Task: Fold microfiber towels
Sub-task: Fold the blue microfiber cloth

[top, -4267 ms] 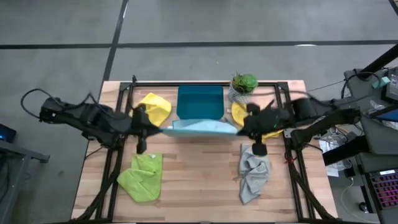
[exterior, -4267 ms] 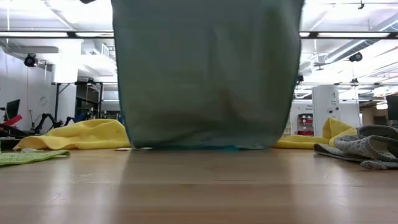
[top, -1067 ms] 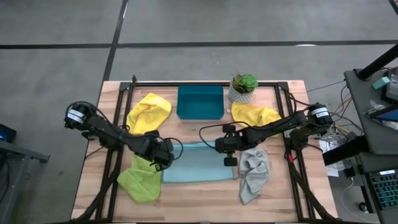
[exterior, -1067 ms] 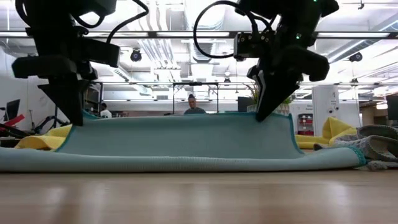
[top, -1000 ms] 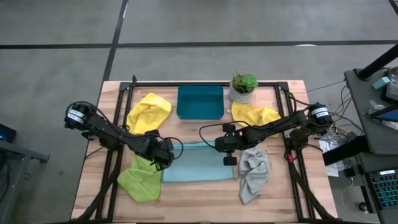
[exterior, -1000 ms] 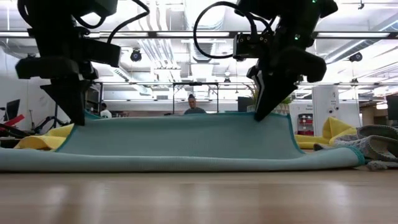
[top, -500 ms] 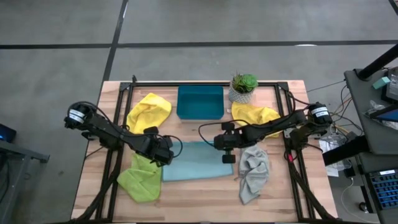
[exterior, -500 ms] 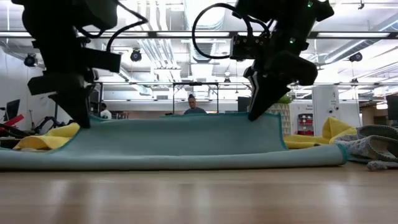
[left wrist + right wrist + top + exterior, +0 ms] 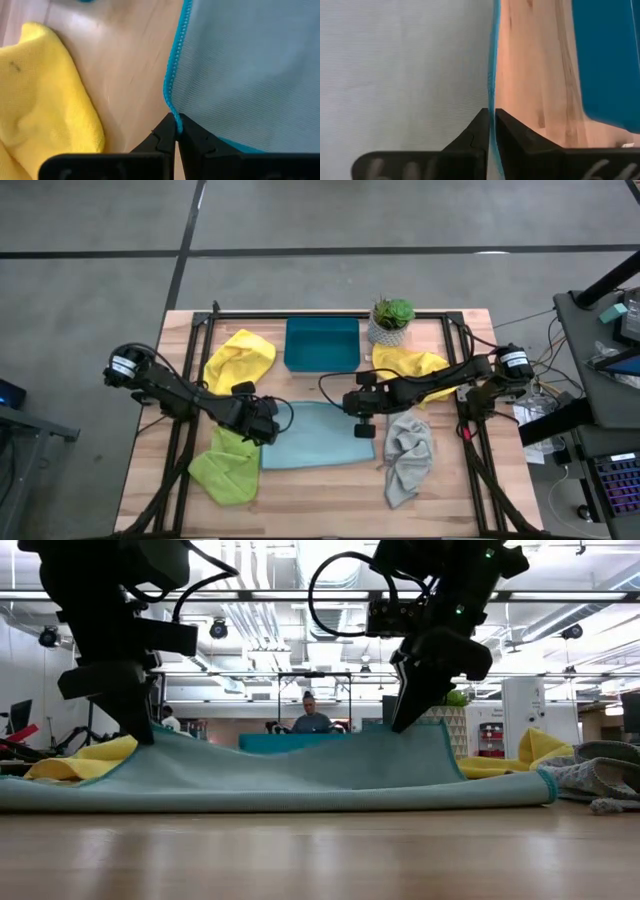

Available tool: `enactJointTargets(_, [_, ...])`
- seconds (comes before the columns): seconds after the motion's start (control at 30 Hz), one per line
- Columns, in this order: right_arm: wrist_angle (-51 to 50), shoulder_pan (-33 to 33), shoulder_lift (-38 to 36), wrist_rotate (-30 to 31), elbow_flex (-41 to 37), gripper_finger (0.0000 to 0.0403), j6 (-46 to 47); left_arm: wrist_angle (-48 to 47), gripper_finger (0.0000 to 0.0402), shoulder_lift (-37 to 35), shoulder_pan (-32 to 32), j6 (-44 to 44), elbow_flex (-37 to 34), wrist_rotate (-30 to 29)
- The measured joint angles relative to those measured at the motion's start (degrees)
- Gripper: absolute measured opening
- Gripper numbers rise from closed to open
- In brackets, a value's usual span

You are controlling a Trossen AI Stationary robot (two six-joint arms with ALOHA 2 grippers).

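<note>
High view. Left pincer (image 9: 268,420) clamped on the light blue towel (image 9: 318,438) at its left far corner; right pincer (image 9: 362,412) clamped on its right far corner. Both arms reach inward over the wooden tabletop (image 9: 320,495). Towels counted: five. Two yellow (image 9: 238,360) (image 9: 408,364), one lime green (image 9: 226,464), one grey (image 9: 404,456), one light blue at centre. One teal tray (image 9: 321,344), one potted plant (image 9: 391,318).

Low view. Blue towel's far edge lifted at both corners, sagging between; near part lies flat. A person (image 9: 312,718) sits in the room behind.

Left wrist view. Fingers (image 9: 161,142) together on the towel's stitched hem.

Right wrist view. Fingers (image 9: 476,130) pinched on the hem.
</note>
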Motion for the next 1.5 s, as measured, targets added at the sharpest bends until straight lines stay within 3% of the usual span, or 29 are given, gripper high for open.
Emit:
enactJointTargets(0.37, [0.0,-1.09,0.0,0.02,0.0,0.008,0.11,-0.03,0.001,0.0,0.76,0.03,0.01,-0.95])
enactJointTargets(0.7, [-0.29,-0.95,0.0,-0.31,-0.03,0.0099,0.57,-0.15,0.0127,0.0,2.25,-0.15,0.05,1.93])
enactJointTargets(0.83, [-0.24,1.19,-0.09,-0.6,-0.63,0.009,4.02,-0.07,0.0152,-0.06,1.91,0.17,1.66,3.94])
enactJointTargets(1.1, [4.85,10.05,-0.15,-0.76,-2.94,0.0061,11.63,14.26,0.0134,0.0,-4.06,6.0,2.73,14.37])
enactJointTargets(1.23, [6.97,13.46,-0.16,-1.08,-3.23,0.0057,18.05,18.51,0.012,0.11,-7.05,4.78,2.64,17.45])
enactJointTargets(1.5, [7.41,17.53,-0.17,-5.08,-3.22,0.0102,32.55,27.63,0.012,0.11,-9.7,0.09,2.33,17.65])
